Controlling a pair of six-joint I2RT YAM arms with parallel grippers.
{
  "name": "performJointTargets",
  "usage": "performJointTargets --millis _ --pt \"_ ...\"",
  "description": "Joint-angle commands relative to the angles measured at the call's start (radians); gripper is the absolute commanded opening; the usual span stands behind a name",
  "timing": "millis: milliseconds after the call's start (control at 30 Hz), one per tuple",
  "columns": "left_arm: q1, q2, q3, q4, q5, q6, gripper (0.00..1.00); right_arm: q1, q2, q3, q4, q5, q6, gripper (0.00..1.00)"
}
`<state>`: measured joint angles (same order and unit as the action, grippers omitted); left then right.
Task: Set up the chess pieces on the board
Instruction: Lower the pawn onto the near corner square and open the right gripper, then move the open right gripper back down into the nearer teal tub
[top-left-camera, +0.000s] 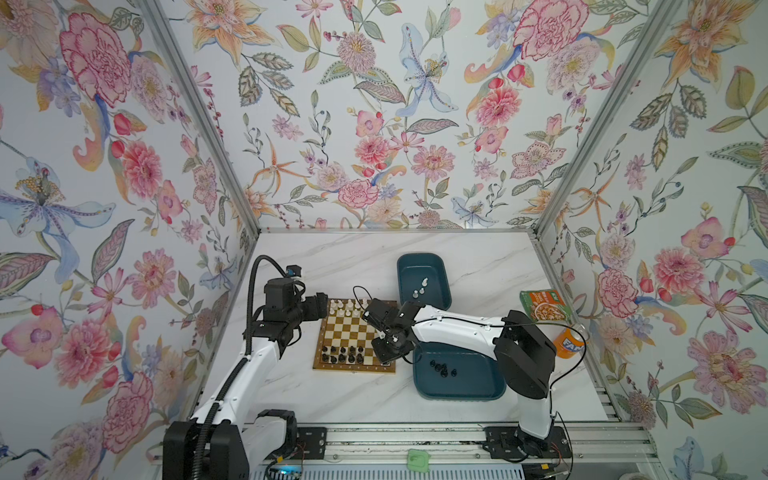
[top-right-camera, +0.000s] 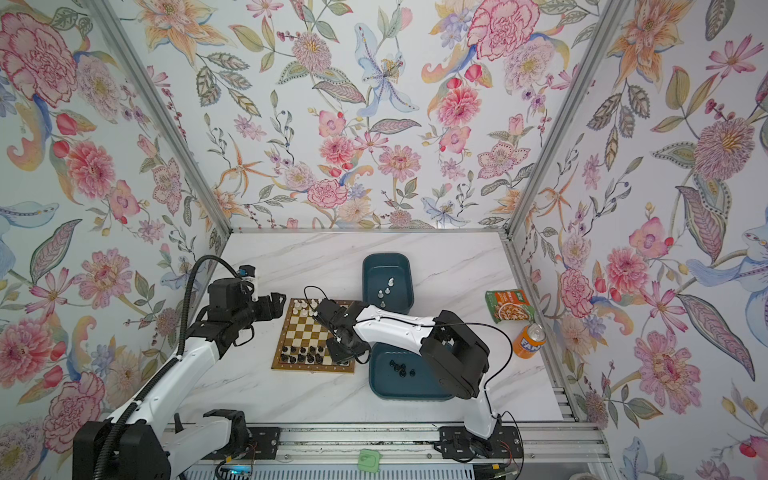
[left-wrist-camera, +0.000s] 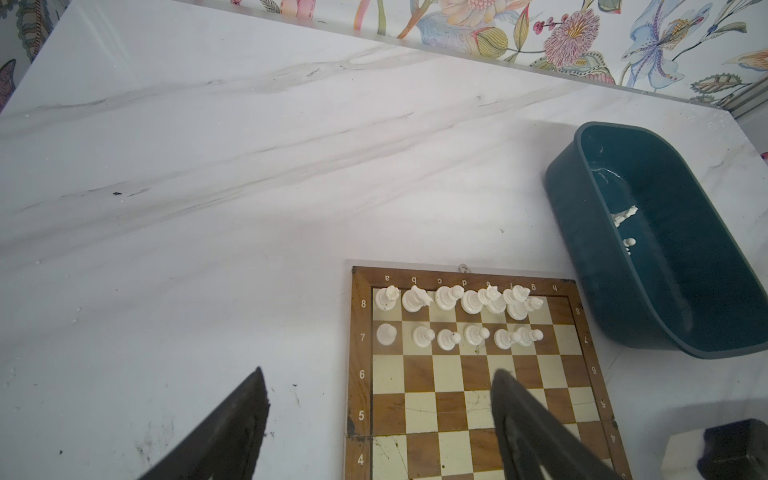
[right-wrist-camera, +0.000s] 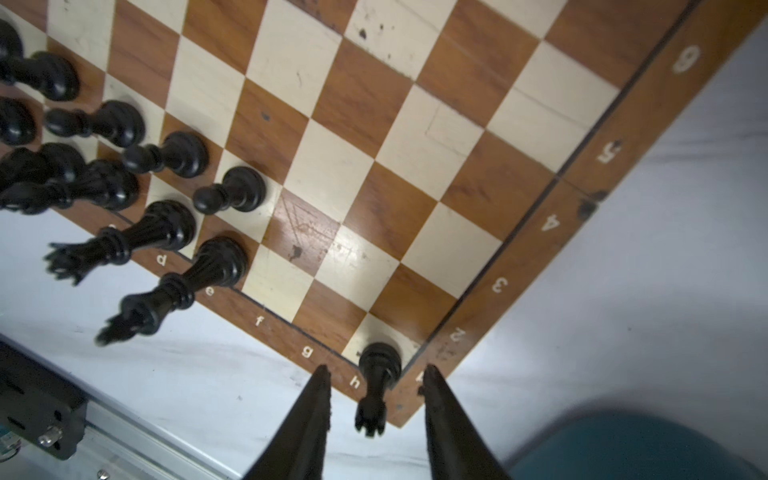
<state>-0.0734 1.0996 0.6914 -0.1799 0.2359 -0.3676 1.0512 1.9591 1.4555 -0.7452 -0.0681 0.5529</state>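
Note:
The board (top-left-camera: 351, 332) (top-right-camera: 309, 332) lies mid-table. White chess pieces (top-left-camera: 347, 307) (left-wrist-camera: 457, 316) fill most of its two far rows, and black chess pieces (top-left-camera: 343, 353) (right-wrist-camera: 124, 166) stand along the near rows. My right gripper (top-left-camera: 385, 351) (right-wrist-camera: 376, 370) hovers over the near right corner, open. Its fingers flank an upright black rook (right-wrist-camera: 376, 386) on the corner square, with a gap on each side. My left gripper (top-left-camera: 322, 305) (left-wrist-camera: 378, 374) hangs open and empty over the board's left edge.
A teal tub (top-left-camera: 415, 259) behind the board holds a few white pieces (top-left-camera: 422, 286). A second teal tub (top-left-camera: 469, 386) to the board's right holds several black pieces (top-left-camera: 442, 369). A snack bag (top-left-camera: 542, 305) and an orange can (top-left-camera: 571, 340) sit by the right wall.

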Motion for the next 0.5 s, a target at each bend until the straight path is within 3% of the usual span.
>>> performJointTargets --millis 0,267,467 --pt "0.012 -0.014 -0.006 0.009 0.008 -0.008 0.85 -0.008 -0.012 0.031 -0.008 0.022 -0.012 0.44" --pt "0.014 -0.027 0.011 0.017 -0.003 -0.015 0.86 -0.043 -0.088 0.070 -0.018 0.036 -0.027 0.50" --pt "0.009 -0.022 0.035 0.055 0.037 -0.025 0.86 -0.096 -0.235 0.017 -0.107 0.123 0.001 0.42"
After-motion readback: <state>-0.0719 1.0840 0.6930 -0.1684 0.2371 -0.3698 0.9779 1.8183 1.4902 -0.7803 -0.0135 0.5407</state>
